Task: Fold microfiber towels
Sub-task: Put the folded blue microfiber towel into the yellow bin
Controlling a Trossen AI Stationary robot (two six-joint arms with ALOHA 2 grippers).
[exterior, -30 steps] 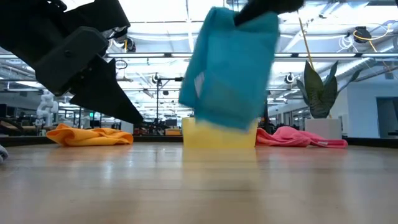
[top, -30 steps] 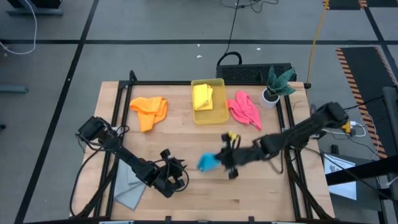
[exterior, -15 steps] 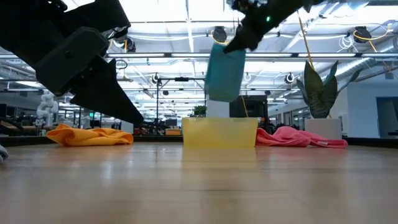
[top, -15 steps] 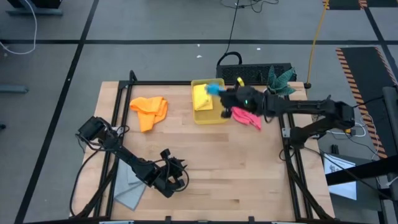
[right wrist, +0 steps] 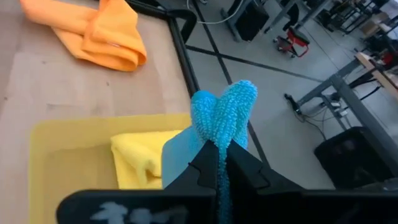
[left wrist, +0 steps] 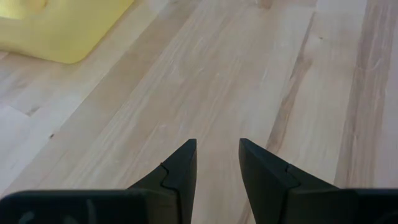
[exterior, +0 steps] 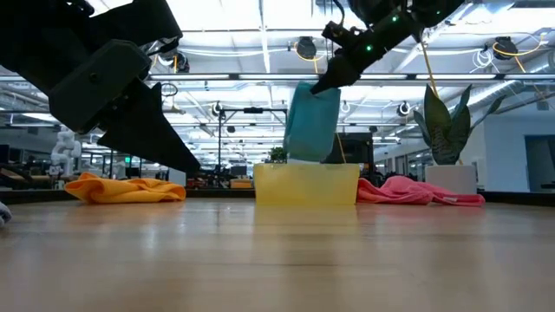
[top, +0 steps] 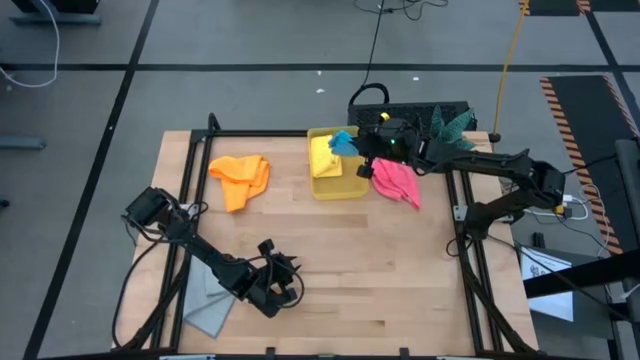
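My right gripper [top: 360,150] is shut on the bright blue towel [exterior: 312,121], which hangs over the far right corner of the yellow bin [top: 338,191]. A folded yellow towel [right wrist: 146,158] lies inside the bin. The orange towel [top: 240,176] lies crumpled on the table left of the bin, the pink towel [top: 395,178] right of it. A light grey towel [top: 210,306] lies at the near left edge beneath my left arm. My left gripper [left wrist: 217,155] stands open over bare wood at the near left. My right gripper pinches the blue towel between its two fingers [right wrist: 239,163], just below a bunched upper end [right wrist: 225,109] that sticks out past the fingertips in several layers. The fingers slant down from the table's right side. The towel hangs flat below them [exterior: 310,130], above the bin.
A potted plant [top: 440,140] stands at the far right, close behind my right arm. A black frame [top: 260,133] runs along the table's far edge. Bare wood stretches across the table's middle and near right.
My right gripper has swung from the table's middle toward the far edge with the blue towel, rising a little, and now stands over the bin. The towel has stayed hanging below the fingers, clear of the table.
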